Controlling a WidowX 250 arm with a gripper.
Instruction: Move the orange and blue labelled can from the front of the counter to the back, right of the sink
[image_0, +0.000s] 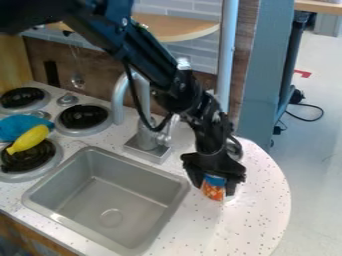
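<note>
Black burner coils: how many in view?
3. One back left, one beside the faucet, one at front, partly covered by the yellow toy. More could be hidden by the blue cloth.

I'm counting: coil burners ×3 | sink ×1 | faucet ×1 | can ×1 | yellow item ×1 | blue item ×1

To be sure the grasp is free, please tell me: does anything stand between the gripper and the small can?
Nothing visible does: the gripper has its jaws at both sides of the small can. The faucet stands nearby, not between them.
</note>
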